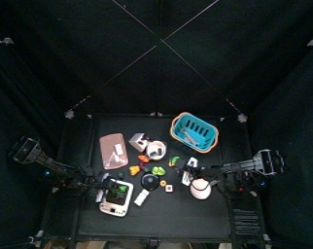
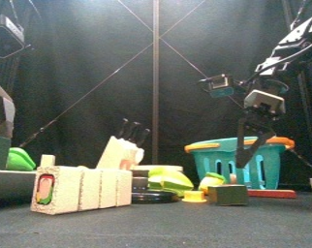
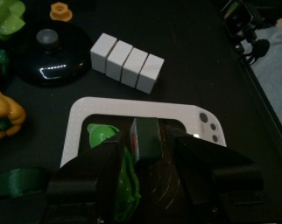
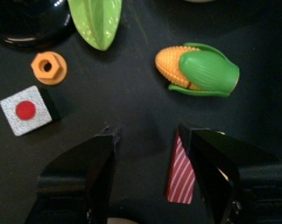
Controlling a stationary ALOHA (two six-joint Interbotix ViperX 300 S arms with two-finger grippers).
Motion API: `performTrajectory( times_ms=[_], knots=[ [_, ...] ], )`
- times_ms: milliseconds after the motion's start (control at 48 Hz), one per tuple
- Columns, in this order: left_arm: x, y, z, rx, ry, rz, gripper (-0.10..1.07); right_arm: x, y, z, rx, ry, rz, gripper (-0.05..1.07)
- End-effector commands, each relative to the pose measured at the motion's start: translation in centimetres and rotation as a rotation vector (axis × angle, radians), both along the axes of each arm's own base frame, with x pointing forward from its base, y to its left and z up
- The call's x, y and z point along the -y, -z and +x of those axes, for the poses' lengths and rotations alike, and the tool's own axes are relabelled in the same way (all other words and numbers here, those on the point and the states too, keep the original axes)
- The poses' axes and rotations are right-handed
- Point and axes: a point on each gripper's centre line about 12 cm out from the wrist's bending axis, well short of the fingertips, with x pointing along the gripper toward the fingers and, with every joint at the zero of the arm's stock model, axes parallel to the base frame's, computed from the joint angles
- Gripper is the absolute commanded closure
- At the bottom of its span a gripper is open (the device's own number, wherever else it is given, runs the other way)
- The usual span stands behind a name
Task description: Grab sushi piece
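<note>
In front of the blue basket, toward the table's front edge, the right gripper hangs over the toy-food clutter with jaws spread wide and nothing between them. The sushi piece, a square white block with a red centre and a dark side, lies flat on the table. It sits off to one side of the open jaws, not under them, near an orange nut; the corn lies on the other side of the jaw line. Likely step: line up, then descend. To do it well, shift sideways until the block is centred between the jaws, turn the wrist so the pads meet two flat faces, and drop straight down. Close gently, since the block is small and could squirt out. Keep off the nut, and off the dark red strip beside one jaw. The left gripper is farther from the basket, over a white tray with something green in it; whether it grips anything can't be told. The table is matte black and crowded, with some free space around the target. Black curtains close the pen at the back and sides.
</note>
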Motion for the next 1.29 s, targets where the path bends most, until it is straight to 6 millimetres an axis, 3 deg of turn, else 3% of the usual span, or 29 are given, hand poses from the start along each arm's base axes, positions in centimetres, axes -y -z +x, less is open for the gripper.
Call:
performTrajectory(
  times_ms=[0,250,438,667,896,1271],
  knots=[
    [0.3,-1.5,1.0,0.065,0.001,-0.008,0.18,-1.2,-1.6,0.9,0.056,-0.047,-0.004,0.15],
    [0.8,-4.0,3.1,0.156,0.005,-0.013,0.18,-3.8,-1.8,1.2,0.063,-0.129,0.001,0.15],
    [0.7,-4.5,5.4,0.171,-0.033,-0.007,0.18,-4.8,-1.8,1.2,0.059,-0.17,-0.009,0.15],
    [0.1,-4.0,8.2,0.168,-0.083,0.019,0.15,-5.6,-2.2,1.9,0.094,-0.202,0.007,0.15],
    [-0.1,-3.2,9.9,0.147,-0.104,0.031,0.03,-6.1,-2.0,2.9,0.138,-0.224,0.048,0.15],
    [-0.8,-2.4,11.2,0.121,-0.146,0.03,-0.02,-6.9,0.1,4.4,0.097,-0.262,0.045,0.15]
  ],
)
